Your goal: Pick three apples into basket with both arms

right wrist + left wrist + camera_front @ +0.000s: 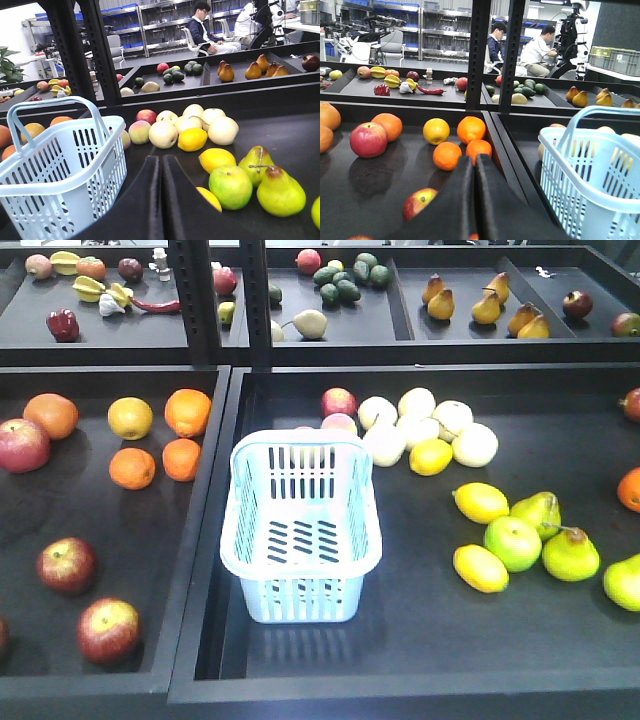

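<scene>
You have bare black surface (150, 530) around the two red apples (67, 565) in the left tray. A raised black divider wall (197, 540) separates them from the pale blue slotted plastic basket (300, 530). Its loop handle (50, 106) stands raised above the rim.

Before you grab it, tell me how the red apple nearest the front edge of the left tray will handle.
The apple is round and sits free on the flat dark tray, so a nudge would probably roll it. Its skin looks glossy, so it may slip in a pinch. It looks rigid, not squashy.

Steel shelving (422, 30), blue storage bins (357, 3)
</scene>
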